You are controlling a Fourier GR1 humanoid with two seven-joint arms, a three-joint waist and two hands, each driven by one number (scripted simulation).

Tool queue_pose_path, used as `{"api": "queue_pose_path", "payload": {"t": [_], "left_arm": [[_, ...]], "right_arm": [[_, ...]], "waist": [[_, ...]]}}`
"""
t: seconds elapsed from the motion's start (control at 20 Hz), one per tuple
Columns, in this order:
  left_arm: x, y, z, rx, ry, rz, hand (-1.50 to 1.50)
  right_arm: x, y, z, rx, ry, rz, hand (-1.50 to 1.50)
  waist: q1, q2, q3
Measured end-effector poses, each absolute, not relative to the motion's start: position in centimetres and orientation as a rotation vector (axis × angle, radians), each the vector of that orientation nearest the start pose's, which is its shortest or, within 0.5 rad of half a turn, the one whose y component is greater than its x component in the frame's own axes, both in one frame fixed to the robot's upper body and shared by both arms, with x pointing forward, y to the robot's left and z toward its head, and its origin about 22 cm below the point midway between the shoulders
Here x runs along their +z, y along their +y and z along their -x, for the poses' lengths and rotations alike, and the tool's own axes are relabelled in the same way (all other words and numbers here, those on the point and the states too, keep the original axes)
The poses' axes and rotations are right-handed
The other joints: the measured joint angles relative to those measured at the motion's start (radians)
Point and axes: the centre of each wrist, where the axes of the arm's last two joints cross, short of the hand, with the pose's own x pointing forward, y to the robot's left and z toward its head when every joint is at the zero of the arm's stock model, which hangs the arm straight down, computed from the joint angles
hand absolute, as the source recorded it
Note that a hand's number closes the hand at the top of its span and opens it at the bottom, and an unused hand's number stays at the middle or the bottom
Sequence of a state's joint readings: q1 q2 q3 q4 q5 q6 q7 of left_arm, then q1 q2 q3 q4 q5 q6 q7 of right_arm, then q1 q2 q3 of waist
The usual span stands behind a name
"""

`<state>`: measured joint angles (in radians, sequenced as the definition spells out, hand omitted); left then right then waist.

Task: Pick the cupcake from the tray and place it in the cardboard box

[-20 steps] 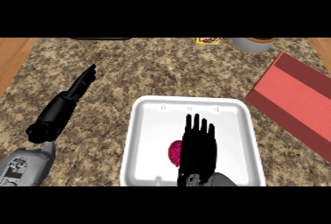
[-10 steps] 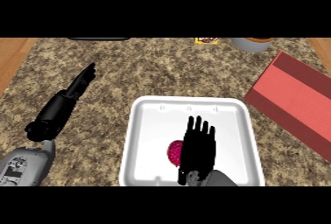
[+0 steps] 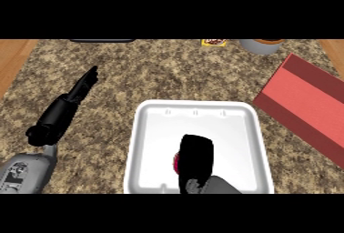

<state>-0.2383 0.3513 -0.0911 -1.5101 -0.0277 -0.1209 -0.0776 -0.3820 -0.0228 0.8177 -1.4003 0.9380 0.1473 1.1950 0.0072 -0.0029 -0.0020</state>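
A white tray (image 3: 154,136) lies on the speckled counter at the lower middle. Inside it, only a pink sliver of the cupcake (image 3: 176,162) shows at the left side of my right hand (image 3: 196,157). That hand covers the cupcake from above, its fingers curled down round it. The reddish cardboard box (image 3: 306,104) lies flat at the right, apart from the tray. My left hand (image 3: 75,96) rests at the left on the counter, fingers straight and pointing away, holding nothing.
Along the far edge stand a grey pot (image 3: 260,45), a small yellow packet (image 3: 214,42) and a dark flat object (image 3: 101,40). Wooden strips border the counter at both sides. Bare counter lies between the tray and the box.
My right hand's fingers, stretched flat over the cupcake before, have curled down round it. The left hand, tray and box have stayed in place.
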Motion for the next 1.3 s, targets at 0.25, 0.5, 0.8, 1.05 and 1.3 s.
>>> {"api": "queue_pose_path", "payload": {"t": [0.25, 0.5, 0.8, 1.05, 1.3], "left_arm": [[6.6, 26.5, -29.5, -0.533, -1.746, -0.096, 0.00], [6.7, 26.6, -29.2, -0.537, -1.748, -0.098, 0.00], [6.6, 26.8, -29.2, -0.529, -1.746, -0.100, 0.00], [6.5, 27.7, -28.8, -0.522, -1.741, -0.101, 0.00], [6.8, 27.7, -28.8, -0.520, -1.745, -0.110, 0.00]], "right_arm": [[2.2, -2.1, -22.9, 1.195, -0.892, 1.052, 1.50], [3.2, -3.0, -23.9, 1.260, -1.050, 1.065, 1.50], [5.7, -7.1, -24.3, 1.442, -1.435, 0.817, 1.50], [8.9, -12.0, -24.2, 1.494, -1.659, 0.810, 1.50], [14.0, -15.1, -24.1, 1.340, -1.771, 0.876, 1.50]], "waist": [[-0.001, -0.001, 0.000], [-0.004, 0.001, 0.002], [-0.005, 0.005, 0.004], [-0.014, 0.001, 0.003], [-0.019, -0.001, 0.002]]}}
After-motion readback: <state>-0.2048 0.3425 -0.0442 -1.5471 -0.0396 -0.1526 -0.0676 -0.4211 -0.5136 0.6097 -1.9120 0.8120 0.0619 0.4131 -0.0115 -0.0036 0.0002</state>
